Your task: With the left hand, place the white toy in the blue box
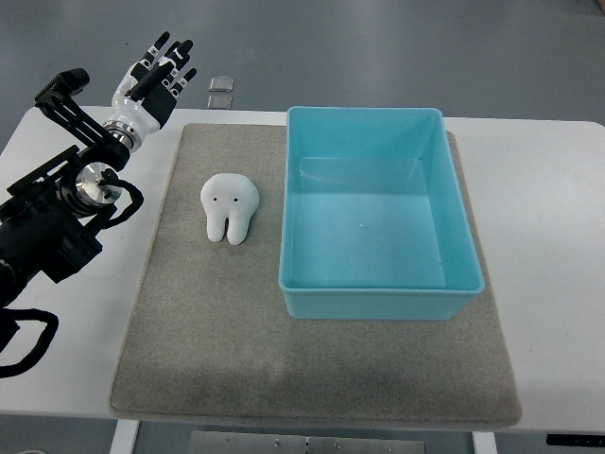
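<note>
A white tooth-shaped toy (230, 207) with two small black eyes lies on the grey mat (217, 322), just left of the blue box (378, 293). The box is open-topped and empty. My left hand (161, 74) hovers at the far left corner of the table, up and to the left of the toy, well apart from it. Its fingers are spread and hold nothing. The left arm (57, 218) runs in from the left edge. No right arm shows.
The mat lies on a white table (553, 189). Two small square metal plates (221, 92) sit on the floor beyond the table's far edge, close to my left hand.
</note>
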